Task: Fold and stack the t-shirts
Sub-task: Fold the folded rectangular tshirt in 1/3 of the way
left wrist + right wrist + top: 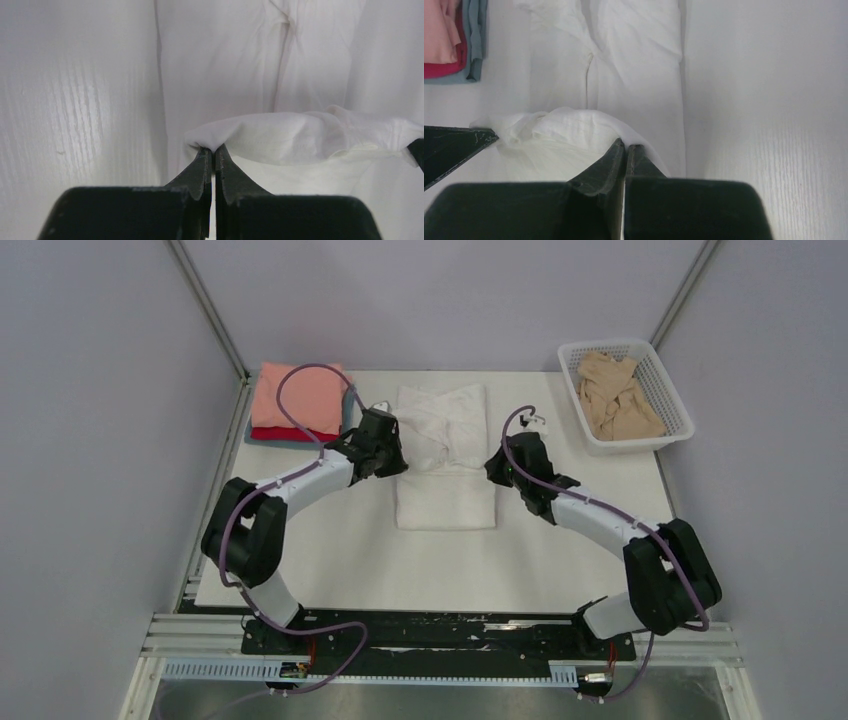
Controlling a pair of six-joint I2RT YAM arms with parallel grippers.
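Now end effectors (214, 150) (625, 146) pinch soft rumpled white t-shirt (446, 500) fold.

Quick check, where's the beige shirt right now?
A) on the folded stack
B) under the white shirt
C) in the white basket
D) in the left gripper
C: the beige shirt lies crumpled inside the basket at the far right; the left gripper and right gripper are both shut on the white shirt.

Near table (440, 570) open; shirt stack (298, 402) left, basket (640, 443) right.
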